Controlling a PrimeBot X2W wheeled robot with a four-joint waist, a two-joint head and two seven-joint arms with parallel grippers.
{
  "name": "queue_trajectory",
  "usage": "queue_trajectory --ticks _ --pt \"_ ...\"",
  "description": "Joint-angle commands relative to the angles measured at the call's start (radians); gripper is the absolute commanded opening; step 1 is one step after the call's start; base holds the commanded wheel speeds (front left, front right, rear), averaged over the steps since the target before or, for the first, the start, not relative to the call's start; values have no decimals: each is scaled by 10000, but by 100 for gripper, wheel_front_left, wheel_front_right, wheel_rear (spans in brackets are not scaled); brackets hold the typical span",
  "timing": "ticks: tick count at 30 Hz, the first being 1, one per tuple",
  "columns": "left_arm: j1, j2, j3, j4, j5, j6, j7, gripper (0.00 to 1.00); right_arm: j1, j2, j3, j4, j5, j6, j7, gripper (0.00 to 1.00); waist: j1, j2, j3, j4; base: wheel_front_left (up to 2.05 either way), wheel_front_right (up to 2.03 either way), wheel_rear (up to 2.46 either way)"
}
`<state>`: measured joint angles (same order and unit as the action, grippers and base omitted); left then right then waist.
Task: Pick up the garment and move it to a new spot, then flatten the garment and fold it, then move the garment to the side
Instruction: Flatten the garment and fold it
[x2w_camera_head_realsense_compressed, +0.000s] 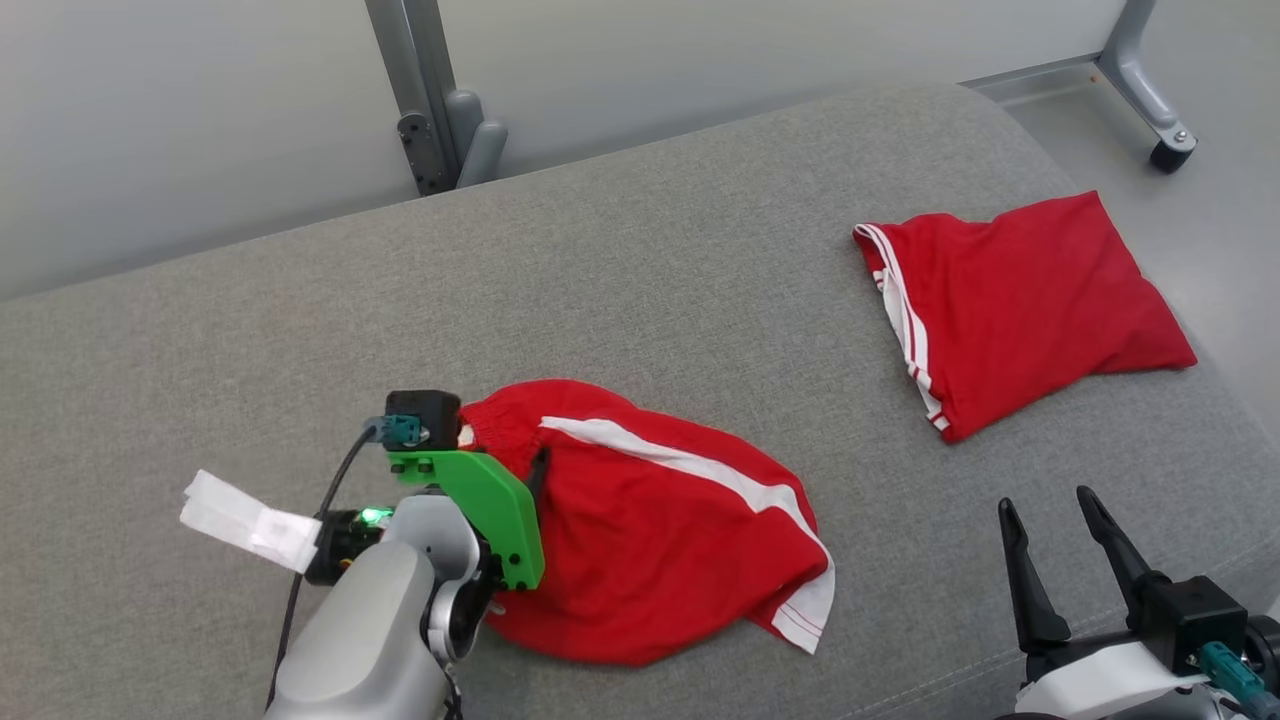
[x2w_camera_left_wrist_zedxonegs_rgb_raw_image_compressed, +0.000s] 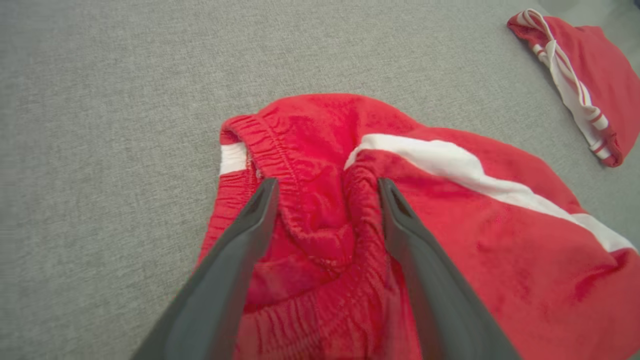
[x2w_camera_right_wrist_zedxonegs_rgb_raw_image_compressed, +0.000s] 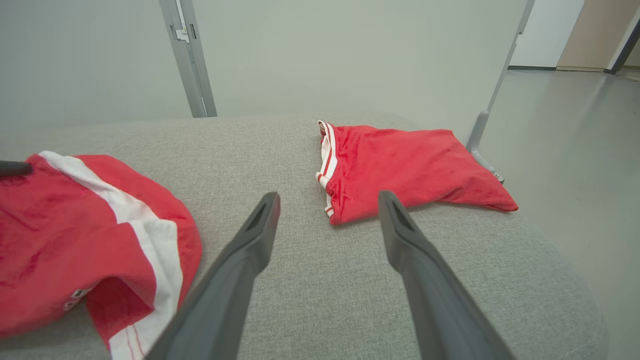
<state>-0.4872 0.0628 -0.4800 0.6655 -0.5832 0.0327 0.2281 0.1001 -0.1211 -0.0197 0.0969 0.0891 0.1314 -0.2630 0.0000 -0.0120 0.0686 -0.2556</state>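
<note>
Garment (x2w_camera_head_realsense_compressed: 650, 530) left, other garment (x2w_camera_head_realsense_compressed: 1020, 310) far right

Grey bench (x2w_camera_head_realsense_compressed: 640, 250): crumpled garment (x2w_camera_head_realsense_compressed: 650, 540), folded garment (x2w_camera_head_realsense_compressed: 1030, 310).

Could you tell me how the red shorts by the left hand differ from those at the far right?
The near shorts lie crumpled; far shorts lie folded flat. The near shorts' waistband sits within the open left hand; far shorts lie untouched. Both are red with white stripes.
</note>
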Motion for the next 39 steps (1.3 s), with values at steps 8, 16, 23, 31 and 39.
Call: queue_trajectory --ticks 8,16,23,31,39 --pt "-249 206 457 393 -436 105 -150 100 56 -20 51 60 -3 -14 -28 100 0 120 -62 101 0 0 0" --pt "-361 50 341 792 -749 -45 -82 61 -149 -42 109 89 70 -14 -28 100 0 120 72 90 0 0 0" --pt "-392 23 22 1148 -589 -26 -50 43 -167 -5 91 146 81 -14 -28 100 0 120 129 -43 0 0 0" --pt "-687 -31 -98 1024 -828 -390 -353 0 -173 41 31 210 93 -15 -28 100 0 120 86 -132 0 0 0" --pt "-1728 -84 392 -712 -1199 -261 -1610 0 -16 115 -53 236 78 -15 -28 100 0 120 -59 -34 0 0 0"
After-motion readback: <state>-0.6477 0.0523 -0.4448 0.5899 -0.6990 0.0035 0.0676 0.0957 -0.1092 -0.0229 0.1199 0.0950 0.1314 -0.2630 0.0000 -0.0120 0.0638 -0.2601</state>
